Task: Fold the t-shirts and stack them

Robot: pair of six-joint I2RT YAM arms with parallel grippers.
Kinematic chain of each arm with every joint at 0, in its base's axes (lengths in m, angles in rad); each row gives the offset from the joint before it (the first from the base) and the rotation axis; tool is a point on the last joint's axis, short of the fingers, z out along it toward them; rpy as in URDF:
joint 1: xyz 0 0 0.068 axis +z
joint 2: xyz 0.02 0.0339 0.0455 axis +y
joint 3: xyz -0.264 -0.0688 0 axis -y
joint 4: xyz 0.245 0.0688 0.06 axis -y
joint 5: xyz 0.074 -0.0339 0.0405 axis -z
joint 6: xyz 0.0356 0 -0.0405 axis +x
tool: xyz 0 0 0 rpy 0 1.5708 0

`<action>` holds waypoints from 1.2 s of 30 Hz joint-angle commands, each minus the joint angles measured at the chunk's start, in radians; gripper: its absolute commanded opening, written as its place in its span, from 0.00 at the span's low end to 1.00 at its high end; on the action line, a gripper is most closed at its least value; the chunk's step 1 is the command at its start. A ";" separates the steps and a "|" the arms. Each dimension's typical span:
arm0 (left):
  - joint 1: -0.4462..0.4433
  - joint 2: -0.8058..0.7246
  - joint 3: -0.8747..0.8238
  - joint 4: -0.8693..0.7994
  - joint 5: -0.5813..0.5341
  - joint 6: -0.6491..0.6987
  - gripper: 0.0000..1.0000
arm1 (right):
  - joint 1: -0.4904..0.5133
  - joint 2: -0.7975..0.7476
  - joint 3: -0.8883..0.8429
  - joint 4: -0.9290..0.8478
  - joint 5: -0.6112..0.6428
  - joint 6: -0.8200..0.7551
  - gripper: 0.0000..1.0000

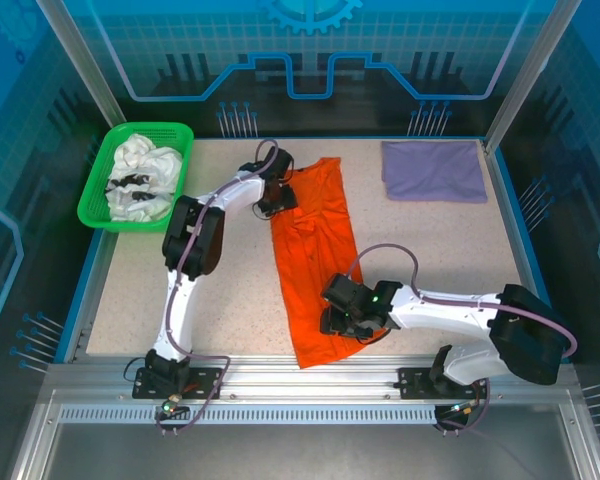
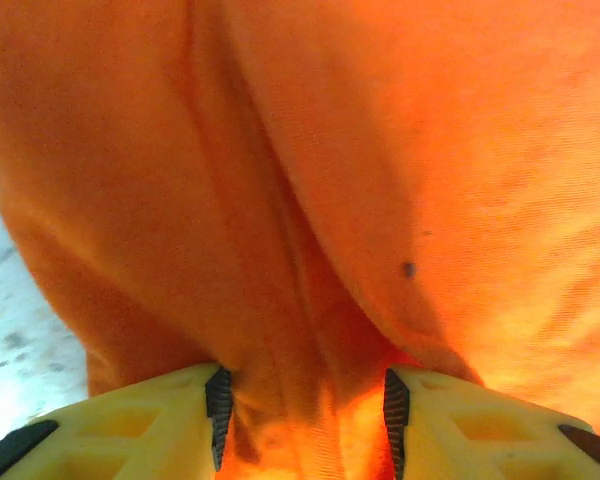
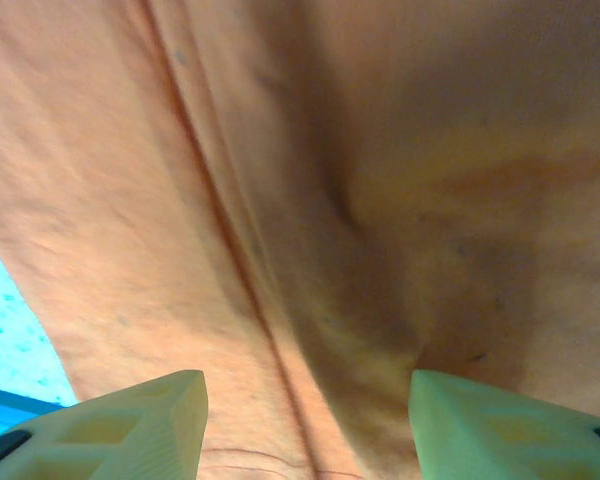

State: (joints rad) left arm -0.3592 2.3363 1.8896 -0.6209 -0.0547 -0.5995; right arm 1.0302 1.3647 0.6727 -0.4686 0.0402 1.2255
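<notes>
The bright orange t-shirt (image 1: 315,240) lies as a long strip down the middle of the table. My left gripper (image 1: 277,200) is pressed onto its upper left edge. In the left wrist view this gripper (image 2: 305,420) is open, with a ridge of orange cloth (image 2: 310,250) bunched between the pads. My right gripper (image 1: 338,322) sits on the shirt's lower part. Its jaws (image 3: 308,420) stand partly open over a fold of the cloth (image 3: 280,200). A folded lavender t-shirt (image 1: 434,170) lies flat at the back right. White t-shirts with black print (image 1: 140,175) are heaped in the basket.
The green plastic basket (image 1: 92,215) stands at the table's back left corner. Bare speckled tabletop (image 1: 420,250) lies right of the orange shirt, and more of it (image 1: 130,300) lies to the left. A metal rail (image 1: 310,375) runs along the near edge.
</notes>
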 commanded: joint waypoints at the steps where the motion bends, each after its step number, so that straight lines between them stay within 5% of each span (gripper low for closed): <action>1: -0.008 0.096 0.107 -0.076 -0.043 0.023 0.47 | 0.028 0.037 -0.038 0.084 -0.040 0.075 0.56; 15: 0.039 0.422 0.682 -0.252 -0.023 0.078 0.48 | 0.012 0.235 0.132 0.137 0.013 0.216 0.57; 19: 0.055 0.343 0.653 -0.255 0.005 0.079 0.62 | -0.003 0.238 0.156 0.101 0.017 0.209 0.58; 23: 0.058 0.183 0.558 -0.233 0.043 0.094 0.84 | 0.025 0.192 0.160 0.063 0.041 0.199 0.59; 27: 0.057 -0.049 0.372 -0.177 0.067 0.081 0.95 | 0.091 0.061 0.146 0.011 0.153 0.168 0.66; 32: 0.052 -0.416 -0.024 -0.064 0.056 0.007 0.96 | 0.092 -0.212 0.030 0.018 0.240 0.074 0.72; 36: 0.030 -0.755 -0.501 0.107 0.121 -0.126 0.86 | -0.030 -0.437 -0.126 0.040 0.116 -0.050 0.73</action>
State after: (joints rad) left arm -0.3084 1.7023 1.6020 -0.6003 0.0067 -0.6155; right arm 1.0687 1.0096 0.6365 -0.3916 0.1822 1.2846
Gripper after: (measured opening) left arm 0.883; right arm 0.735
